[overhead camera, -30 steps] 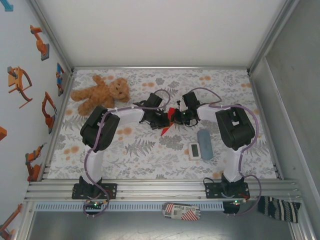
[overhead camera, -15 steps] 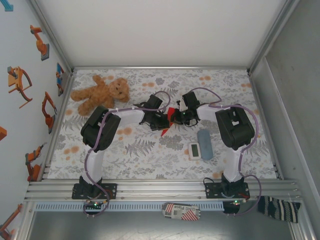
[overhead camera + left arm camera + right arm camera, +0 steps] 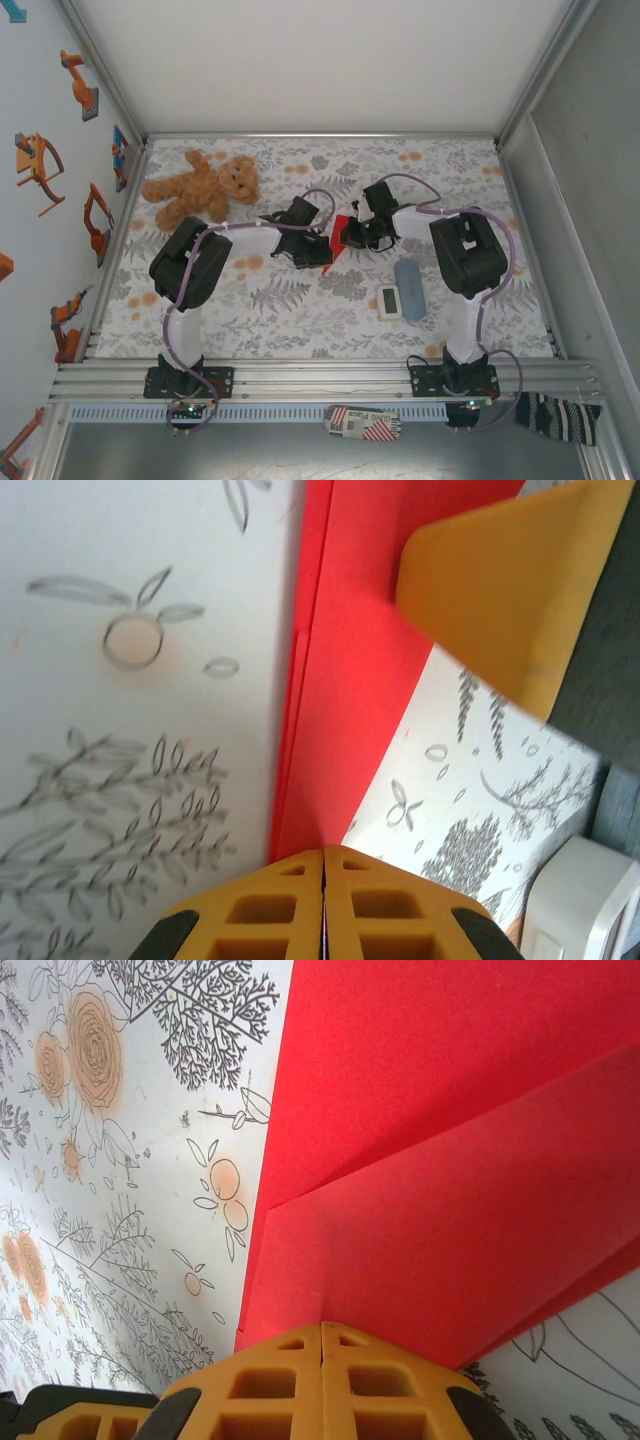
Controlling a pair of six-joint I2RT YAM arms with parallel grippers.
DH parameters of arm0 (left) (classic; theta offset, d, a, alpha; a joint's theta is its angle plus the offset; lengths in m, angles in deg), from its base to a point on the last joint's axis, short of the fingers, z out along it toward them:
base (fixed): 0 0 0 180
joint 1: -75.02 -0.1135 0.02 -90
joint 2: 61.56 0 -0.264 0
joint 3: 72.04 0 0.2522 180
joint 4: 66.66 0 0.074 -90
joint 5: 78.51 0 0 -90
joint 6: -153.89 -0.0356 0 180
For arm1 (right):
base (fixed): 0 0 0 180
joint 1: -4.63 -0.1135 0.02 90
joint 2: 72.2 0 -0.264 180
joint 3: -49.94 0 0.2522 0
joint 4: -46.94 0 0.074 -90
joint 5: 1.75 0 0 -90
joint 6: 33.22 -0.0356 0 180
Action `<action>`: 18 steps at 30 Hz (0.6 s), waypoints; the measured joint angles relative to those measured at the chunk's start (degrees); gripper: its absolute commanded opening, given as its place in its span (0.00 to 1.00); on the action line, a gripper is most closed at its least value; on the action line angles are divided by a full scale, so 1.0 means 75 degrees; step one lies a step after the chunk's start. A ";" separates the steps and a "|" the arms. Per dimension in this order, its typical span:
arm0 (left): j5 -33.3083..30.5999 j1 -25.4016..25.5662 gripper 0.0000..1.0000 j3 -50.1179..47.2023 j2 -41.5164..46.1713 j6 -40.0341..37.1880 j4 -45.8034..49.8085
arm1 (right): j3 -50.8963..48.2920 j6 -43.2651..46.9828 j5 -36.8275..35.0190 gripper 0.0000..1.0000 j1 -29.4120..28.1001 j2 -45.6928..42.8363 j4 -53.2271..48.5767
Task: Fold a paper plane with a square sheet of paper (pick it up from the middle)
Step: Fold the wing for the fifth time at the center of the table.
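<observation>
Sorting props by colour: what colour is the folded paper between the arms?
The paper is bright red, clearest in the right wrist view.

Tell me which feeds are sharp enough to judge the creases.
Right wrist: red paper evenly lit, layer edges crisp, no glare. Left wrist: paper edges sharp, the yellow fingertip at upper right blurred. Top external: in focus, but the paper is small and partly covered.

We can read only "Piece" on the red-and-white striped packet [image 3: 363,422] at the near edge; its other word is too small for us.
</observation>
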 measured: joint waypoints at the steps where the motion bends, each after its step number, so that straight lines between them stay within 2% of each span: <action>1: -0.0038 0.0015 0.10 -0.0023 0.0032 -0.0023 0.0052 | 0.0009 0.0000 0.0003 0.03 0.0000 0.0006 -0.0015; 18: -0.0985 0.0428 0.09 -0.0423 0.0638 -0.0472 0.0921 | 0.0047 0.0000 0.0006 0.03 0.0000 0.0020 -0.0073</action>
